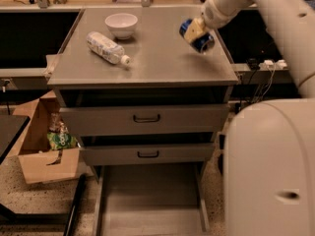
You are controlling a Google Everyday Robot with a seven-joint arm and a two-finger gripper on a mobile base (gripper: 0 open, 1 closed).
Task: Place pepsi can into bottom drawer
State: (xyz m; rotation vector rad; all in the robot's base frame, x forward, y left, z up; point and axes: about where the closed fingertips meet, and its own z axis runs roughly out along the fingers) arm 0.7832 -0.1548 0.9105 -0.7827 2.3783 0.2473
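The blue pepsi can (197, 36) lies tilted on its side between the fingers of my gripper (195, 31), held just above the right part of the grey cabinet top (157, 58). The gripper's yellowish fingers are shut on the can. The bottom drawer (150, 200) is pulled out at floor level, a wide shallow grey tray below the two upper drawers, and nothing shows in it.
A clear plastic bottle (107, 47) lies on its side at the top's left. A white bowl (121, 24) stands behind it. The two upper drawers (145, 119) are shut. A cardboard box (47, 141) stands on the floor at left. My white arm (270, 171) fills the lower right.
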